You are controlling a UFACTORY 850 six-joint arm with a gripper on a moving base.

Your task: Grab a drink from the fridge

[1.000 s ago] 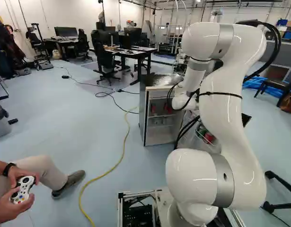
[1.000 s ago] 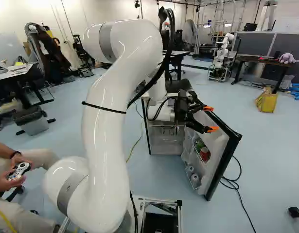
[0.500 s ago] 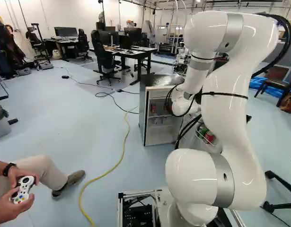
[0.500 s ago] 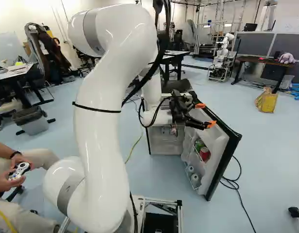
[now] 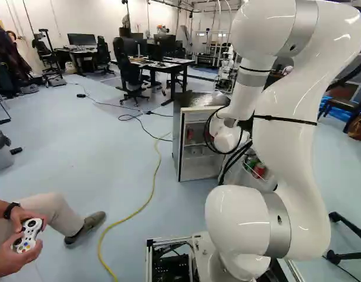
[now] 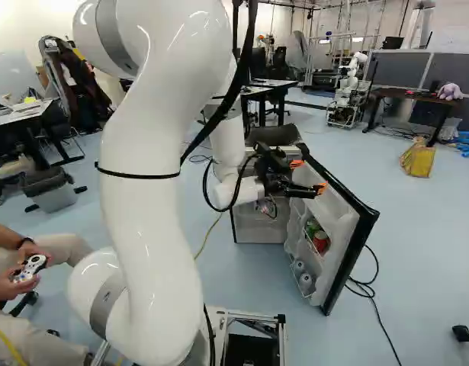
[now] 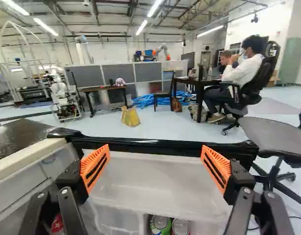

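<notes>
Both base views face ahead from behind the arm (image 5: pixel 289 158), sharing the fridge (image 5: pixel 199 170) near mid-frame; wrist view, close, faces across its door (image 7: pixel 155 178).

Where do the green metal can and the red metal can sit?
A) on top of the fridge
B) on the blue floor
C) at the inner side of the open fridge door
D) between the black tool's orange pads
C: the green can and red can sit together at the inner side of the white, black-edged door.
</notes>
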